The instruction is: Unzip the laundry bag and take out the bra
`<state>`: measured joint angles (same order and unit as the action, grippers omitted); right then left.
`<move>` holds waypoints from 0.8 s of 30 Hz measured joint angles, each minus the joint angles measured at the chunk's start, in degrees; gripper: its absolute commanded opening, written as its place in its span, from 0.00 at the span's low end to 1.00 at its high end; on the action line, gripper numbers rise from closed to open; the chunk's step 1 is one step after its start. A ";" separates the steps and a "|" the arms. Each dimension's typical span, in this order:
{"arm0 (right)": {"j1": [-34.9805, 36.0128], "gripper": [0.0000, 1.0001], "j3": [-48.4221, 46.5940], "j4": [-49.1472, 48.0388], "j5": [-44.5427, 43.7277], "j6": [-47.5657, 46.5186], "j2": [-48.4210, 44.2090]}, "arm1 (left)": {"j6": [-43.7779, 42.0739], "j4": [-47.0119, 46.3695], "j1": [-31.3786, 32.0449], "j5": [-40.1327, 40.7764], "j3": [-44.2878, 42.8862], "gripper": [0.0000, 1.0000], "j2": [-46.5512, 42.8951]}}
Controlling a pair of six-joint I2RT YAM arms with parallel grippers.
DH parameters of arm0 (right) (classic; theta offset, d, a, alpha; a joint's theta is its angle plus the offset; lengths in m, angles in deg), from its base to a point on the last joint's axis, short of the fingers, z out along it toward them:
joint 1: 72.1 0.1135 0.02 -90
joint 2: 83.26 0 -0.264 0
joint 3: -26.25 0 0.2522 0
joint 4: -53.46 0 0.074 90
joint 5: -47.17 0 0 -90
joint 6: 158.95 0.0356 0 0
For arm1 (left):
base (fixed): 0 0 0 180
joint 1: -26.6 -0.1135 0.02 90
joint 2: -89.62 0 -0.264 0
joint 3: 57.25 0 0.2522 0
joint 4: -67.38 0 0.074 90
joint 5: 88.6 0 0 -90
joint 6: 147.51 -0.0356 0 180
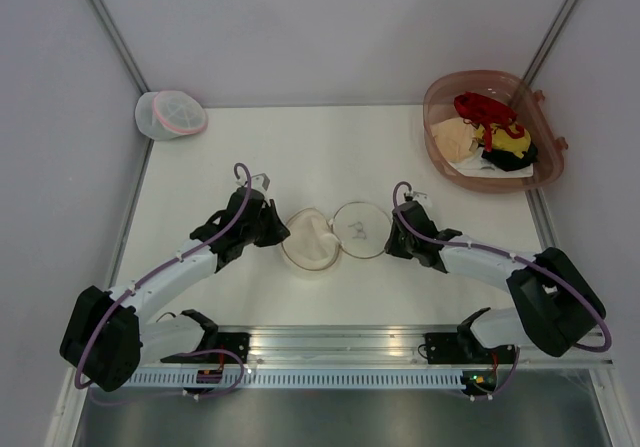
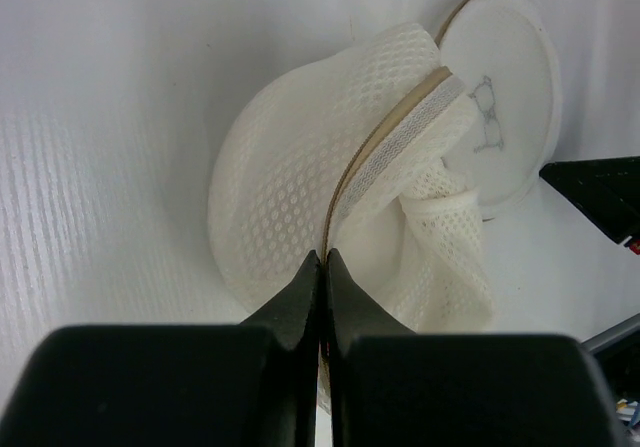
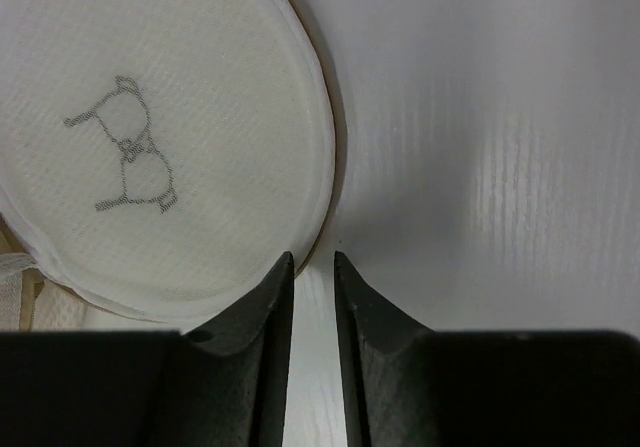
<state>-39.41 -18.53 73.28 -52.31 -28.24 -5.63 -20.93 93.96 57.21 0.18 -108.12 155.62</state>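
Table [image 1: 300,157]: wide bare room behind and to both sides of the work. Walls close in on left, right and rear, and the arm bases crowd the near edge.

Pink basket [image 1: 431,117], far right corner, against the wall. The bra [image 1: 478,105] lies in it on top of other garments, red and well apart from the bag. Judged: it is already out, and nothing red shows inside the mesh.

Laundry bag [image 2: 290,177] sits mid-table between the arms, lying open, the dome half slumped beside its flat printed face [image 3: 180,117].

A second round bag [image 1: 170,115] with a pink band sits in the far left corner, well clear.

Left gripper [image 2: 322,267]: jaws pressed together, apparently nipping the near rim of the mesh dome.

Right gripper [image 3: 313,267]: jaws a narrow slit apart with the edge of the printed face just entering between them.

Risks, as judged:
- If the left arm lifts or pulls back while pinching, the whole light bag drags with it and the dome folds shut.
- If the right fingers close where they are, they may nip the rim of the printed face. Pushed forward, they could shove the flat face under the dome.
- The two wrists are near each other across the bag, so an inward sweep by either could clip the other.

The safest exit is up and outward.
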 measured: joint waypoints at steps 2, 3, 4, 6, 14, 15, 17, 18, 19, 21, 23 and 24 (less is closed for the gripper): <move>0.00 0.27 -0.68 -1.22 -0.31 0.02 1.36 | 0.09 -0.33 0.00 -0.61 0.00 0.02 0.04; 0.00 0.29 -1.03 -1.86 -0.57 0.02 2.03 | 0.13 -0.59 0.00 -0.87 0.02 0.02 0.07; 0.00 0.31 -1.29 -2.45 -0.87 0.04 2.60 | 0.15 -0.90 0.00 -1.09 0.02 0.02 0.13; 0.00 0.40 -1.70 -3.26 -1.31 0.02 3.28 | 0.17 -1.40 -0.04 -1.77 0.11 0.02 0.28; 0.11 0.42 -1.97 -3.91 -1.95 -0.02 3.43 | 0.33 -2.21 -0.04 -2.38 1.62 0.02 0.39; 0.11 0.38 -1.97 -3.87 -2.21 -0.02 3.43 | 0.33 -2.21 -0.04 -2.38 1.68 0.02 0.39; 0.11 0.35 -2.05 -3.72 -2.71 -0.02 3.74 | 0.37 -2.25 -0.04 -2.38 1.70 0.02 0.39; 0.11 0.30 -2.32 -3.72 -3.10 0.02 4.07 | 0.42 -2.25 -0.04 -2.38 1.70 0.02 0.39; 0.11 0.28 -2.71 -3.72 -3.56 0.11 4.70 | 0.48 -2.25 -0.04 -2.38 1.73 0.02 0.39; 0.11 0.18 -3.69 -4.04 -4.52 0.46 6.10 | 0.63 -2.25 -0.04 -2.40 1.73 0.02 0.37; 0.11 0.01 -4.63 -4.59 -5.16 0.85 7.52 | 0.70 -2.25 -0.04 -2.40 1.73 0.02 0.37; 0.13 0.00 -5.09 -5.03 -5.40 0.87 8.07 | 0.72 -2.25 -0.04 -2.43 1.73 0.02 0.37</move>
<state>-39.28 -23.62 68.26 -57.71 -27.36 2.43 -20.21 91.71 57.17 -2.24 -106.39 155.99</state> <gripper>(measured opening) 0.084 0.025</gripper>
